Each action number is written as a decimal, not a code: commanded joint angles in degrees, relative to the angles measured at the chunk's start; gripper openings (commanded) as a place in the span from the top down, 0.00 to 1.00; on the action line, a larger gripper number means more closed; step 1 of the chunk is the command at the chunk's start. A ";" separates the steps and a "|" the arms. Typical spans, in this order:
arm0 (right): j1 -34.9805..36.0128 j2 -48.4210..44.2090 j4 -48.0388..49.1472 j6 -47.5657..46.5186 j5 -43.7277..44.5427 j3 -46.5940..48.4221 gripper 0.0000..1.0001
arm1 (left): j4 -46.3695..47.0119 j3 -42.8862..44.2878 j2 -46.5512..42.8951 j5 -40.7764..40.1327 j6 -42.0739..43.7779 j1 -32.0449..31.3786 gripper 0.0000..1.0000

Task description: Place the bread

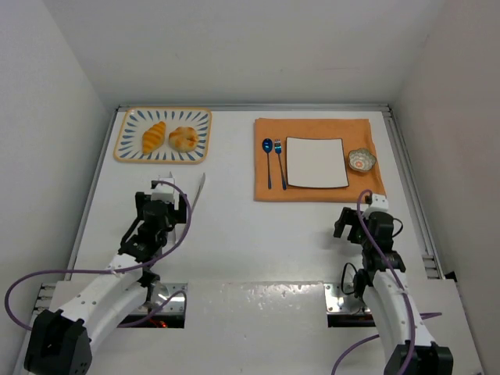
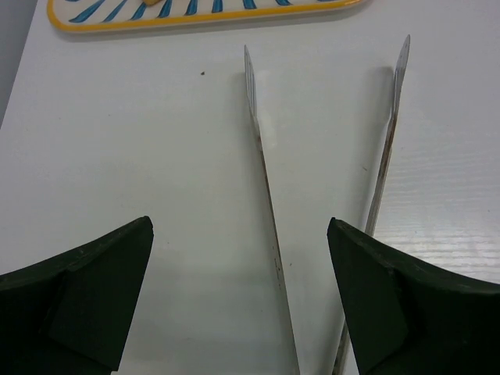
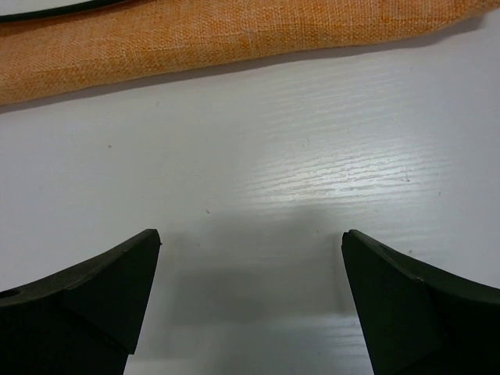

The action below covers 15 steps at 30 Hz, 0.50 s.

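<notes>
The bread lies on a blue-striped, yellow-rimmed tray (image 1: 162, 160) at the back left: a ridged croissant (image 1: 154, 137) and, to its right, a round bun (image 1: 183, 138). My left gripper (image 1: 164, 205) is open and empty, low over the table just in front of the tray. In the left wrist view the gripper (image 2: 240, 220) has metal tongs (image 2: 262, 148) lying open on the table between its fingers, tips pointing at the tray's near rim (image 2: 195, 16). My right gripper (image 1: 361, 221) is open and empty over bare table (image 3: 250, 234), just in front of the orange placemat (image 3: 234, 39).
The orange placemat (image 1: 312, 191) at the back right holds a white square plate (image 1: 316, 162), with a blue spoon (image 1: 268, 156) and fork (image 1: 279, 160) to its left and a small patterned bowl (image 1: 362, 160) to its right. White walls enclose the table.
</notes>
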 commanded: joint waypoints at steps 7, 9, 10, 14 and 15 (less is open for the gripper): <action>0.25 2.78 1.75 -1.42 -0.01 3.34 0.00 | -16.23 19.46 5.22 10.82 16.72 -3.38 0.01; 0.25 3.84 2.10 -1.77 -0.36 3.87 0.00 | -22.49 26.08 11.11 8.90 11.80 -3.91 0.01; 0.25 4.19 2.71 -2.12 -0.54 4.57 0.00 | -28.62 32.55 14.36 8.10 9.78 -3.92 0.01; 0.25 7.34 4.82 -2.82 -2.55 5.72 0.00 | -43.42 47.10 28.61 9.05 0.64 -4.44 0.01; 0.34 7.79 5.87 -2.82 -3.08 5.89 0.00 | -46.23 49.56 33.24 9.93 -3.55 -4.44 0.01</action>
